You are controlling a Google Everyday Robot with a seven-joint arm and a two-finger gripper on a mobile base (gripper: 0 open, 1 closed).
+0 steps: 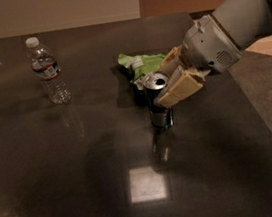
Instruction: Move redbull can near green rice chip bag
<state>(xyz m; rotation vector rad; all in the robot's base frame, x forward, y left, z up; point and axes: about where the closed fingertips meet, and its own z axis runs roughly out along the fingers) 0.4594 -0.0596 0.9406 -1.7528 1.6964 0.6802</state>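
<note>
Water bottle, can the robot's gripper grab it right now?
Probably not yet. The gripper is shut on the redbull can beside the green rice chip bag, and the water bottle stands apart across the table. Part of the bag lies between them.

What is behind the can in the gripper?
The green chip bag lies behind the can, whose upper half the gripper clasps. The bag's near edge is covered by both; contact cannot be seen.
</note>
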